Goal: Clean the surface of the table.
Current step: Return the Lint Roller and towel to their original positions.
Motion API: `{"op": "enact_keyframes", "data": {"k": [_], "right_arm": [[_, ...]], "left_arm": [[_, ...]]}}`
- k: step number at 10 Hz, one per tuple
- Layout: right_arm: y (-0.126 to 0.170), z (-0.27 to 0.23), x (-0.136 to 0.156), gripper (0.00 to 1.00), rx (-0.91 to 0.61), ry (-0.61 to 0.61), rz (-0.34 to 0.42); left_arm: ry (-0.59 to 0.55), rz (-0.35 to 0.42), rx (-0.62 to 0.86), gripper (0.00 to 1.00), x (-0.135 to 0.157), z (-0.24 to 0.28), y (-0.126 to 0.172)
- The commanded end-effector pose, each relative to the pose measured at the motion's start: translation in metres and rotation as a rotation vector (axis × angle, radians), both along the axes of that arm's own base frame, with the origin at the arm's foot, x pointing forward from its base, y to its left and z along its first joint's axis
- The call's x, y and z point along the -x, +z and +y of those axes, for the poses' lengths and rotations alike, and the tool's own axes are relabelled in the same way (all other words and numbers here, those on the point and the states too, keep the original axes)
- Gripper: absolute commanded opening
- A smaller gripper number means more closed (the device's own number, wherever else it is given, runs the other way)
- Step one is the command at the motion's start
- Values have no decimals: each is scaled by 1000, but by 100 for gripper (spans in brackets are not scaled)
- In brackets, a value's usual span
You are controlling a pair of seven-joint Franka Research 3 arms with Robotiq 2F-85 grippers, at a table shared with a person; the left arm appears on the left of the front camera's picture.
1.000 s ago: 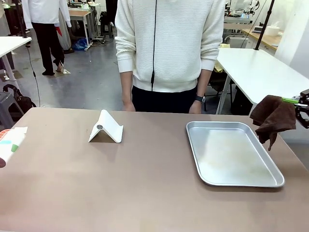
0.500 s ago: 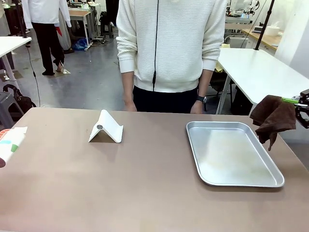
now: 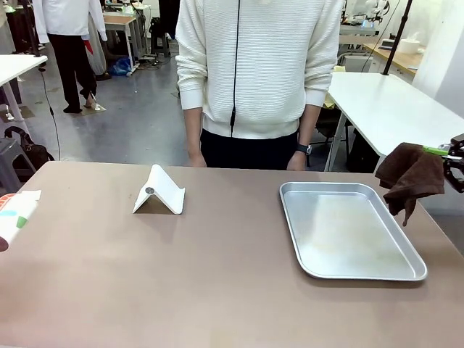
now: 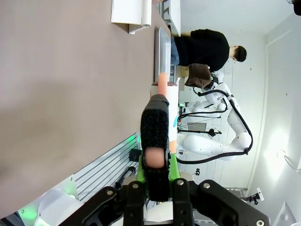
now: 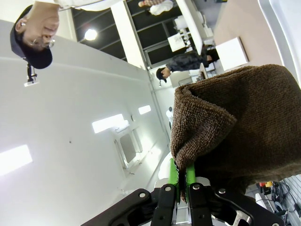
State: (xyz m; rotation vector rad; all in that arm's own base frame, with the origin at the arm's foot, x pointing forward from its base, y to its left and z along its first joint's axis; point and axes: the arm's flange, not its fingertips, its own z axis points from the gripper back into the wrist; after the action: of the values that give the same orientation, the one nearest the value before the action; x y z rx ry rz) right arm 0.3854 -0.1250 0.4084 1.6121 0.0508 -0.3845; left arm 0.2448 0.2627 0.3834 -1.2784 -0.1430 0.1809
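Note:
The brownish table (image 3: 217, 275) spreads across the front view. At its right edge my right gripper (image 3: 444, 154) is shut on a dark brown cloth (image 3: 409, 176), which hangs above the table just right of the tray. In the right wrist view the cloth (image 5: 244, 122) bunches over the green pads (image 5: 175, 175). At the left edge a white lint roller with red and teal marks pokes into the front view. My left gripper (image 4: 159, 101) is shut on the handle of that roller (image 4: 172, 101), held above the table (image 4: 70, 94).
A silver metal tray (image 3: 290, 210) lies on the right half of the table. A white folded stand (image 3: 159, 191) sits left of centre near the far side. A person in a white sweater (image 3: 257, 65) stands at the far edge, hands down.

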Motion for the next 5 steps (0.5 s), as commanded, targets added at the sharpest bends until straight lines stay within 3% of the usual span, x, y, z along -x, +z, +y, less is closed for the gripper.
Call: {"op": "enact_keyframes", "data": {"k": [1, 2, 5], "right_arm": [[9, -2, -1, 6, -12, -72, -4], [17, 8, -8, 6, -12, -96, -24], [45, 77, -30, 6, 43, -19, -77]], "left_arm": [[-4, -6, 43, 21, -8, -8, 9], [28, 5, 23, 21, -19, -22, 26], [91, 60, -119, 21, -46, -88, 84]]}}
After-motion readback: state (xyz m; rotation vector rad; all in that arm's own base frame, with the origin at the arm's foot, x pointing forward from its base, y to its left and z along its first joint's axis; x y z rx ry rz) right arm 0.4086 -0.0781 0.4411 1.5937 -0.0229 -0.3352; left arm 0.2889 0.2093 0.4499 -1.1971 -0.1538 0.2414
